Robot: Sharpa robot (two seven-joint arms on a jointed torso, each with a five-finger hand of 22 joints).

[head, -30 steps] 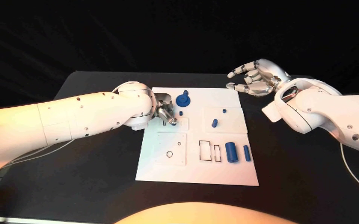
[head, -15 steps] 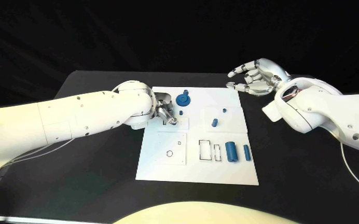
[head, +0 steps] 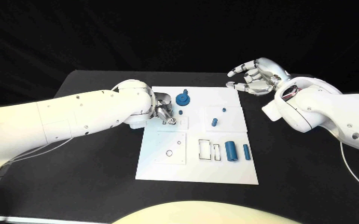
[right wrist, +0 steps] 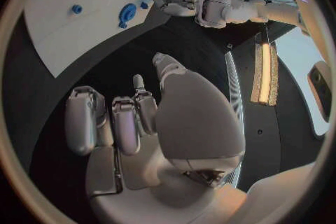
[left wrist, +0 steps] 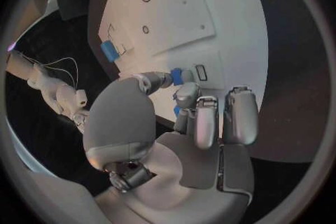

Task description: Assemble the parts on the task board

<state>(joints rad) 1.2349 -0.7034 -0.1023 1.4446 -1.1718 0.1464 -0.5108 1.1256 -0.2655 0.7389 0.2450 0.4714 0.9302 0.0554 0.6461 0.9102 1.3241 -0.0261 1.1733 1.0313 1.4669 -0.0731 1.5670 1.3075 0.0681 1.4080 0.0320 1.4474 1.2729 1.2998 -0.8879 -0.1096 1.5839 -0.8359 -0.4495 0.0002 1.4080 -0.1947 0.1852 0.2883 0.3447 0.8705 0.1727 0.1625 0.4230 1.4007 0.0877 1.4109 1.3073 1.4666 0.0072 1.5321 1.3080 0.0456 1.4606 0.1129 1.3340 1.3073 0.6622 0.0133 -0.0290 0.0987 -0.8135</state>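
While the black worktop (head: 90, 146) carries the white task board (head: 198, 146) at its middle, I see my right hand (head: 254, 79) hovering off the board's far right corner, fingers apart, holding nothing. My left hand (head: 164, 111) sits low on the board's left part, pinching a small blue part (left wrist: 177, 75). More blue parts: disc (head: 182, 99), cylinder (head: 231, 152).

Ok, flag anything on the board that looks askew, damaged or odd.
Nothing stands out. The board lies flat, the blue parts sit tidy on it; the left hand pinches one part over the board, the right hand hovers off it, holding nothing.
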